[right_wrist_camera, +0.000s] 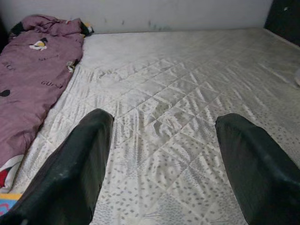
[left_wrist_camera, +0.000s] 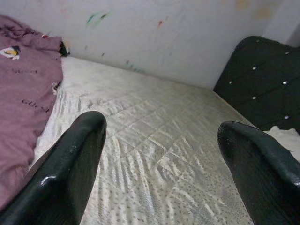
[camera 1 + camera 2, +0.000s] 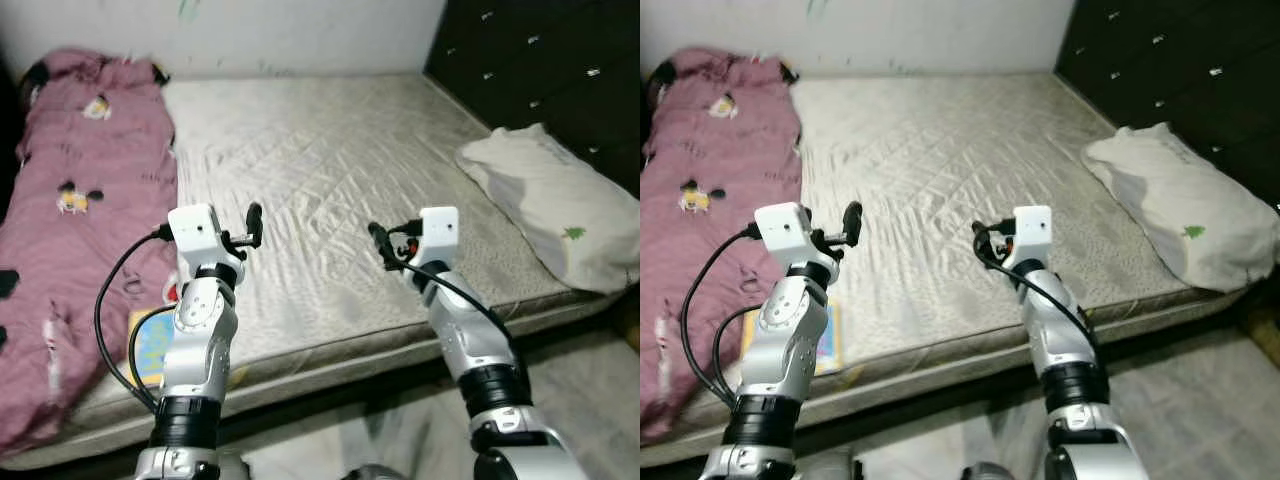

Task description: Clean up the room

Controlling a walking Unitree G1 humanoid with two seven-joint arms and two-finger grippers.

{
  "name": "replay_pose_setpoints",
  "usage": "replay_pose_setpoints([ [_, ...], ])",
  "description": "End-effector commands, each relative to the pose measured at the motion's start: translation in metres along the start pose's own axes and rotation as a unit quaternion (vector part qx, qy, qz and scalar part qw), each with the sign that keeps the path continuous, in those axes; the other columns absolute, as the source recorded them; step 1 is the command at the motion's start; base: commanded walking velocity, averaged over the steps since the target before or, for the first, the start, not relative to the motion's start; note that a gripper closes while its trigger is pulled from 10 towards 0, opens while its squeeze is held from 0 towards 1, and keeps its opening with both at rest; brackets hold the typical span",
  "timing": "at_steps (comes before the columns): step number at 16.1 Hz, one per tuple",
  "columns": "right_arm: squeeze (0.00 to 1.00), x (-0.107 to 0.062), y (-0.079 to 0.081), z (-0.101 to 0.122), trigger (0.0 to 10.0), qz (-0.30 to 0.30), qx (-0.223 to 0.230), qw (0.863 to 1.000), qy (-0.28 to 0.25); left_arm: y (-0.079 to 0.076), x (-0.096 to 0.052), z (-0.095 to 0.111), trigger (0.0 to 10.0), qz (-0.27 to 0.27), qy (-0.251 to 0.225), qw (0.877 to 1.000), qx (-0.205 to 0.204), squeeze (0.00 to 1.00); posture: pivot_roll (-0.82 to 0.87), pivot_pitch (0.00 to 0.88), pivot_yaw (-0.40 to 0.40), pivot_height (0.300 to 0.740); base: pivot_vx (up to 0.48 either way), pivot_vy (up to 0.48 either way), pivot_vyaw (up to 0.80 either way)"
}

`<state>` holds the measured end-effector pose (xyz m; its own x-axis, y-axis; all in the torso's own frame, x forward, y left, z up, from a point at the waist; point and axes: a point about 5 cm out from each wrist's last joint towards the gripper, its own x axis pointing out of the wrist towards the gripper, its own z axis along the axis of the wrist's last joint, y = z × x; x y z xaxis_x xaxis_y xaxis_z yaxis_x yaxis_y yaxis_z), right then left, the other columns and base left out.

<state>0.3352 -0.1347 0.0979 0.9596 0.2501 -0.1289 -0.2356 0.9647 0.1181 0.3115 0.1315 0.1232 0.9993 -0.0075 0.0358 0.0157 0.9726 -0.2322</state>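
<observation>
Two arms are raised in front of me over the near edge of the bed; my left gripper (image 3: 254, 222) hangs above the mattress (image 3: 330, 190) close to the pink blanket, and my right gripper (image 3: 380, 243) hangs over the middle of the mattress, the two well apart. On the left wrist view the fingers (image 2: 70, 173) stand wide with nothing between them but quilted cover; on the right wrist view the fingers (image 1: 79, 168) are equally wide and empty. Just beside my left forearm, at the near edge of the bed, a colourful flat book (image 3: 152, 345) lies partly tucked against the blanket, mostly yellow and blue; I cannot read its cover. A black cable (image 3: 110, 320) loops from the left wrist camera down along the arm. Further in, the pink blanket (image 3: 75, 200) with cartoon prints runs lengthwise down the left side of the bed, crumpled, its far end up against the wall (image 3: 300, 35). On the right side a white pillow (image 3: 555, 205) with a small green mark rests tilted at the mattress edge, beside the dark tufted headboard (image 3: 550, 70). Beyond the mattress, the pale wall carries a few smudges of colour.
</observation>
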Motion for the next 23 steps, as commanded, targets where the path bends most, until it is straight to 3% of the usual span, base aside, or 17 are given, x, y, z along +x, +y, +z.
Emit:
replay_pose_setpoints([
  [1, 0.0, 0.004, 0.009, 0.006, 10.0, 0.016, -0.001, 1.0, -0.009, 0.006, 0.0, 0.002, 10.0, 0.009, -0.001, 1.0, 0.004, 0.0, 0.03, 0.0, -0.099, 0.74, 0.0, 0.48, 0.0],
  [4, 0.0, 0.003, 0.01, 0.008, 10.0, 0.023, -0.018, 0.999, -0.015, 0.009, -0.002, 0.001, 10.0, 0.016, -0.002, 1.0, 0.008, 0.0, 0.04, 0.0, -0.098, 0.74, 0.0, 0.48, 0.0],
  [6, 0.0, -0.001, 0.01, 0.02, 10.0, 0.021, -0.026, 0.998, -0.052, 0.017, -0.007, 0.002, 10.0, 0.03, -0.007, 0.999, 0.02, 0.0, 0.04, 0.0, -0.095, 0.74, 0.0, 0.48, 0.0],
  [10, 0.0, -0.022, 0.004, 0.04, 10.0, 0.009, -0.047, 0.993, -0.112, 0.045, -0.033, 0.002, 10.0, 0.067, -0.013, 0.996, 0.065, 0.0, 0.03, 0.0, -0.086, 0.74, 0.0, 0.48, 0.0],
  [12, 0.0, -0.038, 0.001, 0.034, 10.0, -0.003, -0.053, 0.992, -0.11, 0.053, -0.052, 0.0, 10.0, 0.072, -0.005, 0.994, 0.083, 0.0, 0.03, 0.0, -0.077, 0.74, 0.0, 0.202, 0.0],
  [16, 0.0, -0.042, 0.005, 0.027, 10.0, 0.004, -0.076, 0.993, -0.095, 0.052, -0.055, 0.002, 10.0, 0.066, -0.003, 0.994, 0.088, 0.0, 0.04, 0.0, -0.078, 0.74, 0.0, 0.0, 0.32],
  [20, 0.0, -0.042, 0.008, 0.024, 10.0, 0.012, -0.073, 0.994, -0.078, 0.047, -0.054, 0.005, 10.0, 0.063, -0.003, 0.994, 0.084, 0.0, 0.04, 0.0, -0.084, 0.74, 0.0, 0.0, 0.7],
  [23, 0.0, -0.042, 0.007, 0.021, 10.0, 0.007, -0.069, 0.995, -0.071, 0.044, -0.054, 0.004, 10.0, 0.061, -0.001, 0.994, 0.087, 0.0, 0.01, 0.0, -0.056, 0.74, 0.0, 0.0, 0.0],
])
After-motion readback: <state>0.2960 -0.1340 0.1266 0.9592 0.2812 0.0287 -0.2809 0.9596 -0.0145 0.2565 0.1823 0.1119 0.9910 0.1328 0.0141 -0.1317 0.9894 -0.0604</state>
